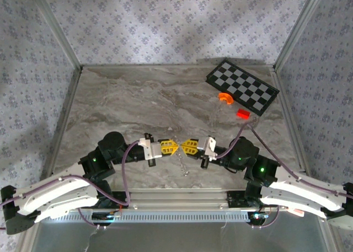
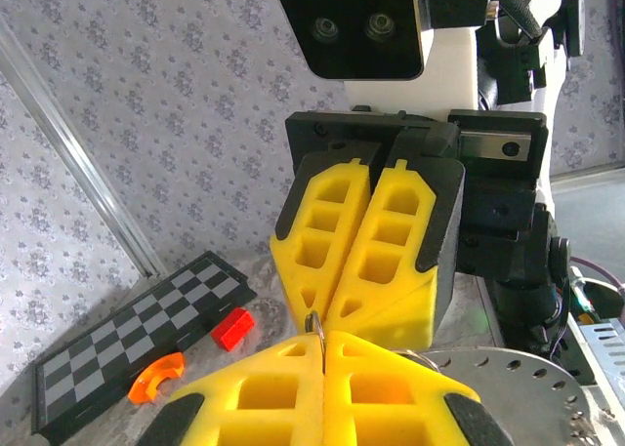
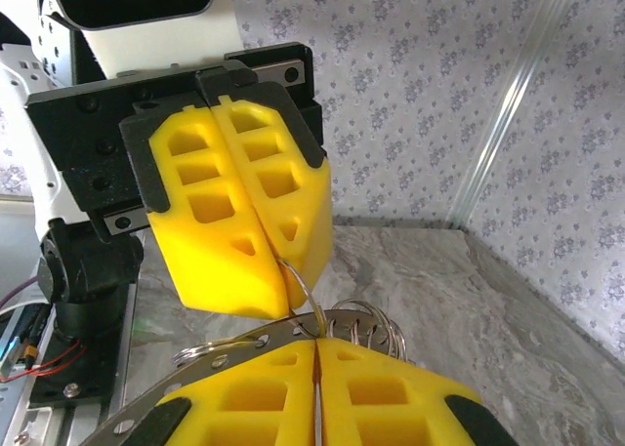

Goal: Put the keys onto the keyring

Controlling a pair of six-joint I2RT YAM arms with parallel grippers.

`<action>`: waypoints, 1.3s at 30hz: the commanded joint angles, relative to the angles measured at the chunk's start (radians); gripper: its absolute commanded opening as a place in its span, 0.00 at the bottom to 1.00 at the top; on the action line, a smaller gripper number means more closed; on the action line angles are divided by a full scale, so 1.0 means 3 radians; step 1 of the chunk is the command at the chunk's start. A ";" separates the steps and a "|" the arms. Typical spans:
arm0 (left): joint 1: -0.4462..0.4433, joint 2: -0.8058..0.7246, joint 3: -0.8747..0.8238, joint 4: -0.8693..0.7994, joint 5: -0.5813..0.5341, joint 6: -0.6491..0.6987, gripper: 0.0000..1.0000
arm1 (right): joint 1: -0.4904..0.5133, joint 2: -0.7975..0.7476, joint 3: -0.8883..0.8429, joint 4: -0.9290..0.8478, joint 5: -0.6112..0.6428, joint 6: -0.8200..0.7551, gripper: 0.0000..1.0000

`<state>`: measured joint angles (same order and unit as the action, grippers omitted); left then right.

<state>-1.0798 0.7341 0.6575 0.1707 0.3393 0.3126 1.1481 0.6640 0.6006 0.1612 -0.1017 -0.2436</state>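
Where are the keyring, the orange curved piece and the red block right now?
keyring [image 3: 302, 288], right wrist view, on the thin wire loop.
orange curved piece [image 1: 225, 98], top external view, on the middle of its arc.
red block [image 1: 242, 113], top external view, on its top face.

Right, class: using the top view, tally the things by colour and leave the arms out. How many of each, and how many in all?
Orange: 1, curved piece
Red: 1, block
Black-and-white: 1, checkerboard
Silver: 1, keyring
Total: 4
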 commanded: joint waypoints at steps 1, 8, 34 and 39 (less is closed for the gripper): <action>-0.0011 0.0022 -0.0019 0.0090 0.0050 0.0037 0.00 | 0.0034 0.0017 -0.0003 0.0259 0.0042 0.0009 0.09; -0.0011 0.0082 -0.0007 0.0060 0.0045 0.0057 0.00 | 0.0039 0.0042 -0.0023 0.0344 0.0098 0.0034 0.12; -0.0010 0.0115 0.0012 0.0045 0.0014 0.0077 0.00 | 0.0047 0.0030 0.0003 0.0236 0.0701 -0.0016 0.00; -0.0008 0.0129 0.0000 0.0044 0.0016 0.0073 0.00 | 0.0160 0.0136 0.0056 0.0228 0.1107 -0.0124 0.00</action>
<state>-1.0729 0.7769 0.6571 0.1715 0.2825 0.3241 1.1896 0.6945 0.5861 0.2066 0.0742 -0.2554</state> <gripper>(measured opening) 0.047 0.052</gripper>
